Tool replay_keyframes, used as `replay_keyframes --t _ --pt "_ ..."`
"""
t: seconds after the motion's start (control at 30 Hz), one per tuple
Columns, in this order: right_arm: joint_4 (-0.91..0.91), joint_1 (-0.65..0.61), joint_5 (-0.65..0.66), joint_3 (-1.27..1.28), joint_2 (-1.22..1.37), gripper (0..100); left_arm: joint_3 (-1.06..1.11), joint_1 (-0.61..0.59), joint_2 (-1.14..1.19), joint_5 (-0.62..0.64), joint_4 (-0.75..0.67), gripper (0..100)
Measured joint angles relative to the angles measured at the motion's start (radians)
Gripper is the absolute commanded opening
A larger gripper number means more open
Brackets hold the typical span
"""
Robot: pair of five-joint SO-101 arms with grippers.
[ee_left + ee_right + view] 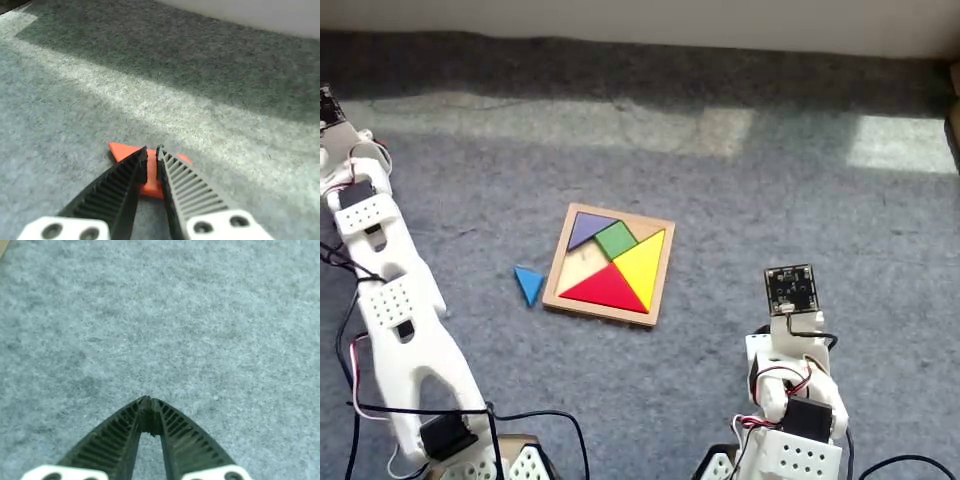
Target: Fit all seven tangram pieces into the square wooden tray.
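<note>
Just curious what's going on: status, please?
Left gripper at orange piece, grip unclear. Right gripper shut over carpet. Tray partly filled; blue triangle outside.

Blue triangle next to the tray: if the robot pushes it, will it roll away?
Probably not: the blue triangle lies flat, so it should slide, not roll. The fuzzy carpet would likely drag on it. It looks thin and stiff, so probably light.

An orange piece (122,150) is seen mid-frame on grey carpet (75,100), partly covered by the left gripper (151,165), whose tips are nearly closed.
</note>
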Motion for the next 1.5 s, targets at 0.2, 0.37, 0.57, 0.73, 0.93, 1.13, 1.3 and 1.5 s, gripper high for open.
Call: replay_keyframes --t 0.2,0.37,0.57,0.73,0.93,1.13,1.3,1.5 --pt "0.0 0.0 0.0 0.0 0.0 0.5 -0.015 0.002 -0.029 -0.044 0.218 6" --pt "0.0 0.0 0.0 0.0 0.0 0.5 -0.005 -0.002 -0.115 -0.046 0.499 6" --pt "0.003 0.0 0.0 0.0 0.0 0.5 -0.002 0.018 -0.235 -0.046 0.824 6" --pt "0.003 0.0 0.0 0.0 0.0 0.5 -0.002 0.051 -0.342 -0.046 0.954 6" --pt "0.003 0.0 0.0 0.0 0.0 0.5 -0.002 0.054 -0.44 -0.046 0.954 6" --pt "0.003 0.0 0.0 0.0 0.0 0.5 0.051 0.032 -0.414 -0.034 0.667 6" --pt "0.003 0.0 0.0 0.0 0.0 0.5 0.078 -0.025 -0.244 0.071 0.345 6" --pt "0.003 0.0 0.0 0.0 0.0 0.5 0.08 -0.06 -0.114 0.075 0.204 6"
